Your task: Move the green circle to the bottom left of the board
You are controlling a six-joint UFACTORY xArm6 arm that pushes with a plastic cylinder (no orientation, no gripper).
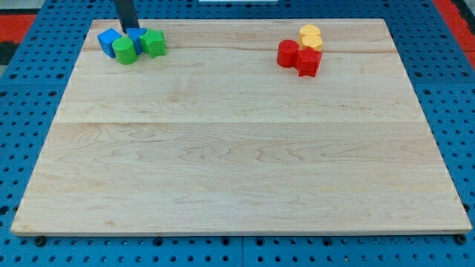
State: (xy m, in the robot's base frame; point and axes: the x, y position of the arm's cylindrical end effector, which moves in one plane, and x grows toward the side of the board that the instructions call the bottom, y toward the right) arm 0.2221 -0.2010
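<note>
Your task is barely begun — my tip (131,30), a bare rod with no jaws to open or close, sits just behind the green circle (125,50), which is nowhere near the board (237,185)'s bottom-left corner — the whole push remains.

Pale wooden board (237,148) with green circle (125,50), green and blue blocks top left; red, yellow blocks top right.

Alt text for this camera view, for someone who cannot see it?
A dark rod's tip sits just above a green circle among blue and green blocks at a wooden board's top left; red and yellow blocks cluster at top right.
</note>
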